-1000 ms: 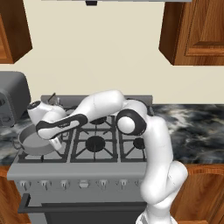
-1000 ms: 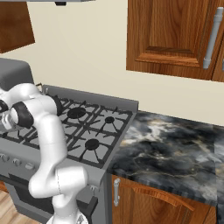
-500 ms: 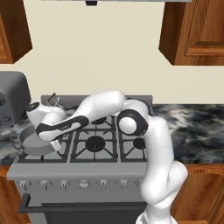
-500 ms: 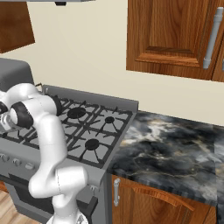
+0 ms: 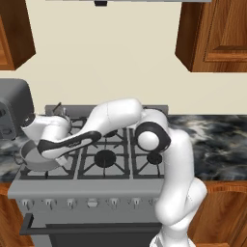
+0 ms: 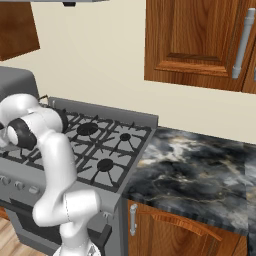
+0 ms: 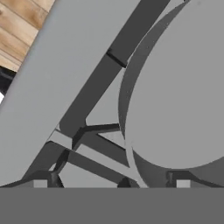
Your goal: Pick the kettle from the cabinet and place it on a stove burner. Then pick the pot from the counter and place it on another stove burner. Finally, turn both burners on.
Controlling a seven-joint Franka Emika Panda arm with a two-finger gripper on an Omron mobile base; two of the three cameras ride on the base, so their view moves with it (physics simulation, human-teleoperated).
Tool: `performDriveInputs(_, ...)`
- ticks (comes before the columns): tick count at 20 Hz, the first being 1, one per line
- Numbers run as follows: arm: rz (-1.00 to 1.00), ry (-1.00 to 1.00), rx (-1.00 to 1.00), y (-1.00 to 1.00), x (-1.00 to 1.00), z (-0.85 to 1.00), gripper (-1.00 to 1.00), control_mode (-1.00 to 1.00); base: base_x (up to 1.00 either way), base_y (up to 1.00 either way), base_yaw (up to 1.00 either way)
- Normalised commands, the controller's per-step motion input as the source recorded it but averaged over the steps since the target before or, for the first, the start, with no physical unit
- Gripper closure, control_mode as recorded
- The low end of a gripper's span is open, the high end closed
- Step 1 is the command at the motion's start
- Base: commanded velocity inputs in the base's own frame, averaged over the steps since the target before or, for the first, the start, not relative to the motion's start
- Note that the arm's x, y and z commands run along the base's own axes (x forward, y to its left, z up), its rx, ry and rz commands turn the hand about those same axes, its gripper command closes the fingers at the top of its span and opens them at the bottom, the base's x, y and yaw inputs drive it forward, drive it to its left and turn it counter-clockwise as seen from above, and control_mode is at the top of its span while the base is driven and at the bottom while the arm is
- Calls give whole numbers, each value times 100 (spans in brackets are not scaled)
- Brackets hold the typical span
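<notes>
Spread wide, the two-finger gripper (image 7: 111,183) hovers over the wide grey metal pot (image 5: 34,161) — now resting on the grey stove's (image 5: 89,189) front-left black burner grate (image 7: 87,98). Placing looks done; next comes turning the burners on.

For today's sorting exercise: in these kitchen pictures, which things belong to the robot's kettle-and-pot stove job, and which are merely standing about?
Belongs to the job:
- pot on the front left burner
- kettle, behind the arm, mostly hidden
- stove with its burners
- wall cabinet
- counter
- gripper, open over the pot

Just standing about:
- microwave
- base cabinet door
</notes>
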Motion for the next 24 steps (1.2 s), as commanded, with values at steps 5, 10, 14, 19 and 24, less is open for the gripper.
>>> performDriveInputs(5,0,-11,-11,0,-28,35,-100,-100,0,0,0)
performDriveInputs(10,0,-9,-11,3,-31,29,-100,-100,0,0,0)
performDriveInputs(14,0,-9,-10,6,-33,31,-100,-100,0,0,0)
performDriveInputs(19,0,-10,-11,11,-34,23,-100,-100,0,0,0)
performDriveInputs(24,0,-10,-10,15,-36,15,-100,-100,0,0,0)
